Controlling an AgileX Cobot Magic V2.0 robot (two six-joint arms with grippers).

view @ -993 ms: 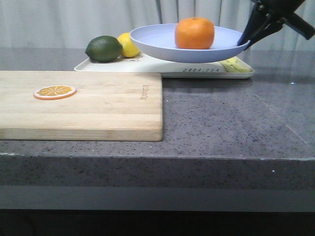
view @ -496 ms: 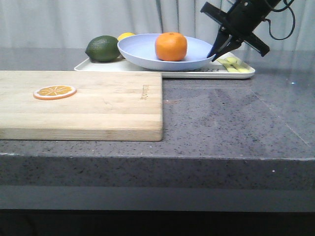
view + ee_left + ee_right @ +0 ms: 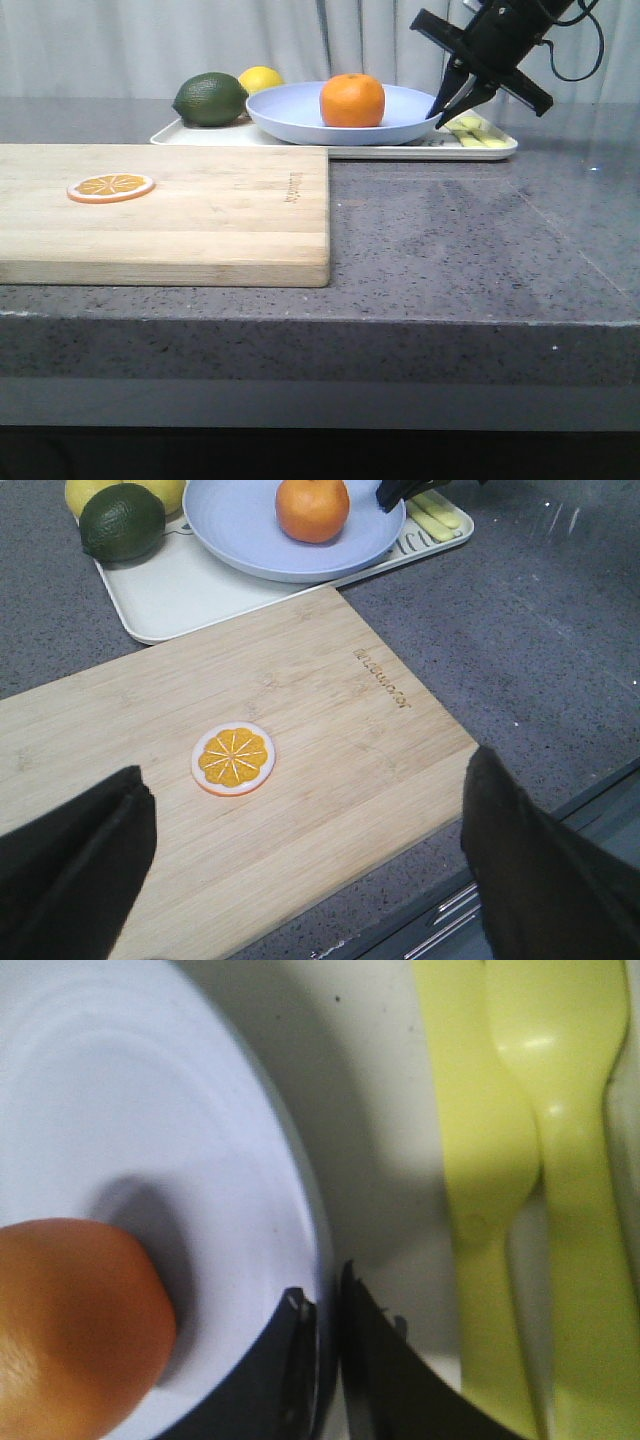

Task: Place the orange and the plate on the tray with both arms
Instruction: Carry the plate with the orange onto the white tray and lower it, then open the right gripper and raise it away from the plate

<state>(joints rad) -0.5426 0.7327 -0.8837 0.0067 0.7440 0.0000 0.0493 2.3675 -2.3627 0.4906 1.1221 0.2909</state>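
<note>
At the far right of the table the right arm reached down at a slant toward the tray (image 3: 340, 151), its gripper (image 3: 452, 104) pinched narrow on the right rim of the plate (image 3: 300, 112) — in the right wrist view one finger (image 3: 285, 1360) lay inside the rim and the other just outside. The plate sat on the tray with the orange (image 3: 352, 100) resting in its middle. Yellow-green cutlery (image 3: 520, 1160) lay on the tray just beside the gripper. An avocado (image 3: 210, 99) and a lemon (image 3: 261, 79) sat at the tray's left end. Nearer the camera, a board (image 3: 200, 215) carried an orange slice (image 3: 111, 187). The left gripper (image 3: 300, 880) hung above the board — fingers (image 3: 75, 855) spread wide, holding nothing.
</note>
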